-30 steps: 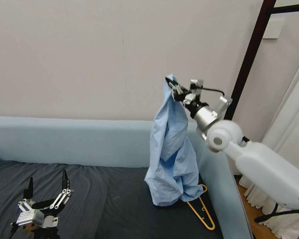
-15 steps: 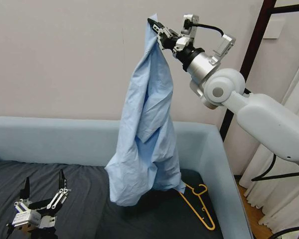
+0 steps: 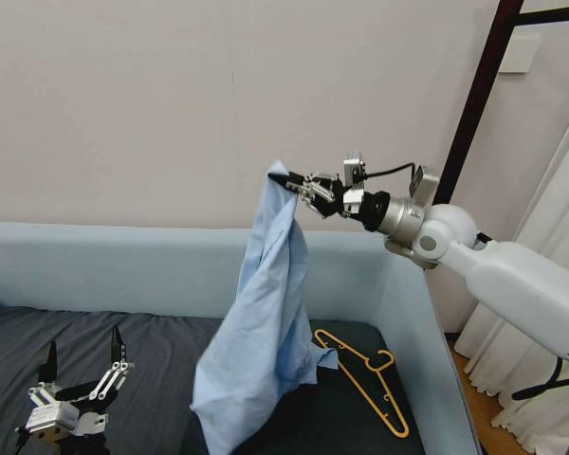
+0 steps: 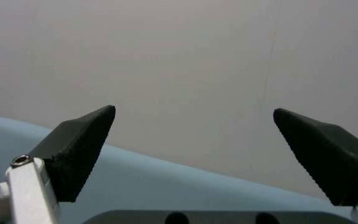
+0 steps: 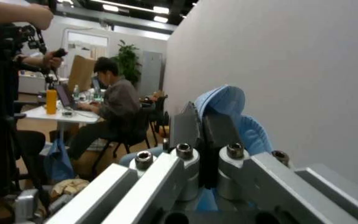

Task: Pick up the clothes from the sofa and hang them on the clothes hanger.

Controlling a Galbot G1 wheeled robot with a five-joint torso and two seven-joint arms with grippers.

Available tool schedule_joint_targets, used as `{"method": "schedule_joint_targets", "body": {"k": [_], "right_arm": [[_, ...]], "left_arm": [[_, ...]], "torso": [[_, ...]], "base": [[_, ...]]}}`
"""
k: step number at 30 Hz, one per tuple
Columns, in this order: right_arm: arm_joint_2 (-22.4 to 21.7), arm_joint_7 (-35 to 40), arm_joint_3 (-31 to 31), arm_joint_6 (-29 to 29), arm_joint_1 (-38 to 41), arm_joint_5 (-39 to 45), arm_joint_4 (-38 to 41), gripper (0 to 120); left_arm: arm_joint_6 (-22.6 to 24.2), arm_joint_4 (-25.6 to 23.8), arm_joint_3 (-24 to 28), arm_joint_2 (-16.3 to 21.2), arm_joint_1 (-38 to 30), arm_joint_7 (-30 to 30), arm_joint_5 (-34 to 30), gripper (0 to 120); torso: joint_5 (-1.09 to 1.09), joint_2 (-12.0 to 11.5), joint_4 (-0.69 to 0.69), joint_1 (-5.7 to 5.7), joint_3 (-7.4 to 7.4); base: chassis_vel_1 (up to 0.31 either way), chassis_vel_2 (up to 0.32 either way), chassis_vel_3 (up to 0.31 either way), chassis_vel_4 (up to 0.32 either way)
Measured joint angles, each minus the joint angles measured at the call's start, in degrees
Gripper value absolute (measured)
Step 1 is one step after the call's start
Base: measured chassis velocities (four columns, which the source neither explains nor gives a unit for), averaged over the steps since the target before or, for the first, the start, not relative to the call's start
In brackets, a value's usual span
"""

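A light blue shirt (image 3: pixel 266 332) hangs from my right gripper (image 3: pixel 291 185), which is shut on its top edge near the wall. The shirt's lower end rests on the dark sofa seat (image 3: pixel 171 360). In the right wrist view the fingers (image 5: pixel 195 128) pinch blue shirt (image 5: pixel 229 105) cloth. A yellow clothes hanger (image 3: pixel 365 374) lies flat on the seat, just right of the shirt. My left gripper (image 3: pixel 83 365) sits low at the front left above the seat, open, holding nothing; its fingertips (image 4: pixel 82 147) stand wide apart.
The pale blue sofa back (image 3: pixel 123 265) and right arm (image 3: pixel 417 360) border the seat. A dark upright pole (image 3: pixel 474 104) of a rack stands at the right, beside white curtains (image 3: pixel 550 284).
My right gripper has dropped a little and shifted left, carrying the shirt. The shirt's lower end now lies further left, uncovering the hanger. The left gripper has barely moved.
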Motion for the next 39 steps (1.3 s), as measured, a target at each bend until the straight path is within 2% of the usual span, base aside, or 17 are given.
{"method": "schedule_joint_targets", "body": {"k": [7, 10, 15, 21, 33, 37, 39], "right_arm": [[1.34, 2.02, 0.08, 1.08, 0.67, 0.04, 2.10, 0], [2.17, 4.64, -0.15, 1.94, -0.25, -1.38, 2.52, 0], [2.46, 5.87, 0.09, 2.50, -2.01, -2.49, 2.26, 0], [2.24, 6.03, 1.08, 2.68, -3.95, -2.94, 2.40, 0], [3.77, 6.86, 1.19, 2.91, -4.21, -3.45, 2.30, 0], [3.79, 7.01, 1.12, 2.94, -4.16, -3.46, 2.42, 0], [3.64, 7.12, 1.05, 2.97, -4.15, -3.48, 2.65, 0]], "left_arm": [[0.48, 3.93, 2.93, 5.08, -4.69, 4.99, -3.81, 100], [-1.50, 6.72, 6.37, 7.82, -7.29, 12.05, -6.61, 100], [-3.16, 11.41, 10.02, 8.08, -9.82, 16.08, -4.69, 100], [-2.67, 15.63, 12.47, 6.30, -12.18, 16.51, -1.36, 100], [-1.48, 19.31, 15.35, 6.64, -13.87, 19.12, 1.63, 96], [-1.55, 21.20, 15.83, 6.85, -14.15, 19.56, 2.42, 87], [-1.67, 21.81, 16.15, 6.72, -14.23, 20.15, 2.80, 76]], "torso": [[0.00, 0.00, 0.00, 0.00, 0.00], [0.01, 0.00, 0.00, 0.00, 0.00], [0.02, 0.00, -0.01, 0.00, 0.00], [0.02, 0.00, -0.01, 0.00, 0.00], [0.02, 0.00, 0.00, 0.00, 0.00], [0.01, 0.00, 0.00, 0.00, 0.00], [0.02, 0.00, 0.00, 0.00, 0.00]], "base": [[0.000, 0.000, 0.000, 0.000], [0.000, 0.000, 0.000, 0.000], [0.000, 0.000, 0.000, 0.000], [0.000, 0.000, 0.000, 0.000], [0.000, 0.000, 0.000, 0.000], [0.000, 0.000, 0.000, 0.000], [0.000, 0.000, 0.000, 0.000]]}}
